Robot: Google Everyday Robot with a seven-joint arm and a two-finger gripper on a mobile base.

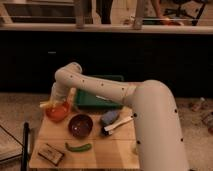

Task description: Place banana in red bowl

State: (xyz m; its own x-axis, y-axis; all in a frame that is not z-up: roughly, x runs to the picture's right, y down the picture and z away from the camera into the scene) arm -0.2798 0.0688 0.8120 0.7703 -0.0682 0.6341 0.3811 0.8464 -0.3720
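The gripper [54, 100] hangs over the red bowl [62, 115] by the desk's left edge, the banana [46, 104] at the bowl's left rim; whether it is gripped cannot be told. Let go there, the banana could tip outward off the desk's edge.

On the bench [106, 152], jaws low over its far left corner, bowl [59, 113] just beneath them, banana [45, 104] at their left over its rim, tray [98, 98] right and behind, 2nd bowl [80, 125] right and nearer, pod [79, 147] and box [51, 153] nearest the front edge
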